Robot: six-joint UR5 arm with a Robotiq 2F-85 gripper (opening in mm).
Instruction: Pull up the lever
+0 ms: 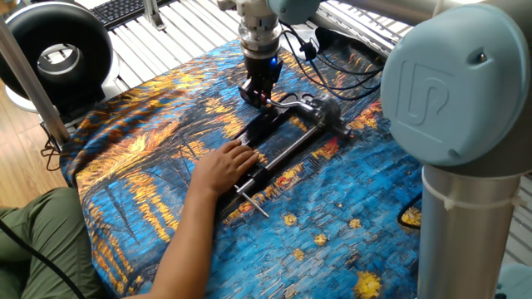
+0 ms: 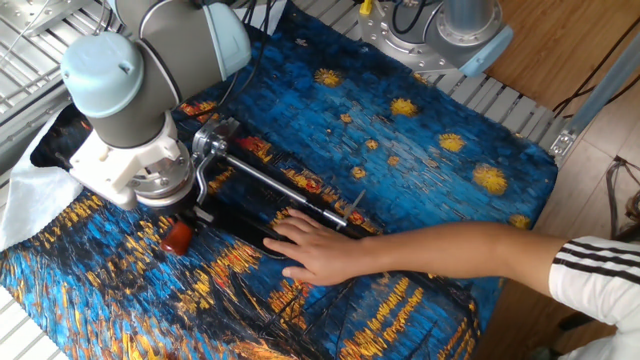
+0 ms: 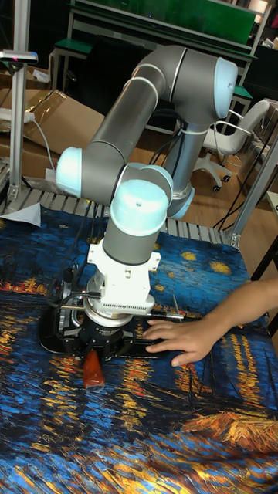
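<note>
Blue and orange painted cloth (image 1: pixel 150 158) covered the table, and a black clamp (image 2: pixel 250 225) lay flat on it near the middle. A person's hand (image 2: pixel 315 250) pressed down on the clamp's long frame, palm flat, with the forearm reaching in from the side. A thin silver screw rod (image 1: pixel 287 152) ran along the frame to the grey metal head (image 1: pixel 326 108).

The lever (image 3: pixel 93 369) was hinged at that head. Its curved silver arm swept toward the robot, and its reddish-brown knob lay low, close to the cloth and just beside the clamp's end. In the other fixed view the knob (image 2: pixel 178 236) stuck out from under the robot's wrist.

The gripper (image 1: pixel 258 91) pointed straight down at the knob end of the lever. Its dark fingers sat on either side of the handle just above the knob and looked closed on it, though the wrist hid the contact in two of the views. The grey arm rose up from the gripper, and its big blue-capped joint filled the near right of one fixed view.
</note>
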